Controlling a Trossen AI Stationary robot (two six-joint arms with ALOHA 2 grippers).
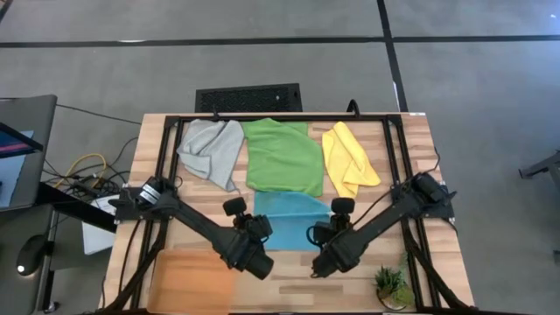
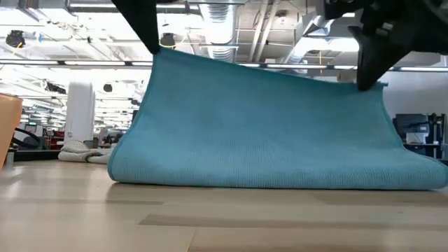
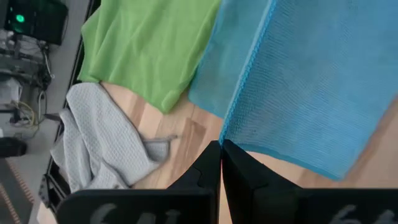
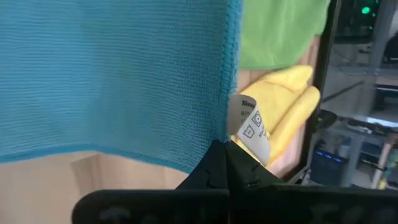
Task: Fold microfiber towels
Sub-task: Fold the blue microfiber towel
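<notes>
The teal blue towel (image 1: 293, 219) is raised by two corners at mid-table and stands like a sheet in the low view (image 2: 266, 133); its lower part lies on the wood. My left gripper (image 1: 255, 229) is shut on one raised corner and my right gripper (image 1: 320, 233) on the other. Behind it the light grey towel (image 1: 212, 150), the bright green towel (image 1: 282, 157) and the yellow towel (image 1: 348, 159) lie crumpled in a row along the far side, and the green one's near edge meets the teal one. My left gripper pinches the teal towel's corner (image 3: 230, 134) between its two fingers, at the hemmed edge, slanting down from the near left. The cloth hangs below the fingers (image 2: 150, 35) and its lower part rests on the table. My right gripper pinches the other raised corner (image 4: 225, 134), beside the white label (image 4: 252, 127), slanting down from the near right. This corner (image 2: 374, 85) sits a little lower than the left one. The top edge between the two corners runs nearly straight.
A flat orange tray (image 1: 192, 280) lies at the near left and shows at the low view's left edge (image 2: 7, 126). A small potted plant (image 1: 392, 287) stands at the near right. A black frame (image 1: 280, 116) borders the table's far side.
</notes>
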